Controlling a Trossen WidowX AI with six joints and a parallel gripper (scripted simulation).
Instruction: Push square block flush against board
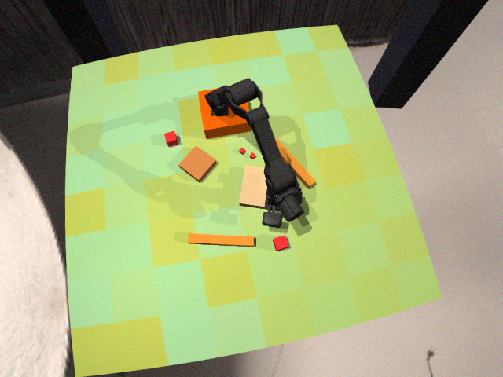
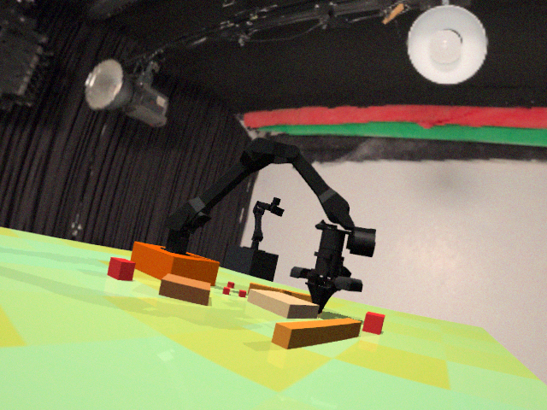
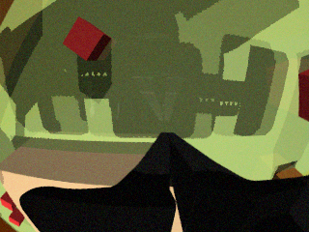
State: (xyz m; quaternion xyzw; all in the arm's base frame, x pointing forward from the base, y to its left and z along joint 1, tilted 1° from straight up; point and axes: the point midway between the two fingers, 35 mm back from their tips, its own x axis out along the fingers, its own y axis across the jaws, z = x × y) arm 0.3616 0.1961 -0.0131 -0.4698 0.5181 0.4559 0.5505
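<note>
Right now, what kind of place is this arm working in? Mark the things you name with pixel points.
Probably a stage or TV studio: large lamps [image 2: 447,43] [image 2: 105,84] hang overhead, a dark pleated curtain [image 2: 48,176] covers one side, and a pale wall [image 2: 463,212] stands behind.

The black jointed arm [image 1: 269,154] covers one side of the pale tan rectangular board [image 1: 252,186] and part of the long orange bar [image 1: 300,168] beyond it in the top view. The closed black gripper [image 3: 166,138] hides much of the board [image 3: 77,166] in the wrist view, where the right edge cuts off a dark red block [image 3: 304,96]. Whether the fingertips touch the board cannot be told.
</note>
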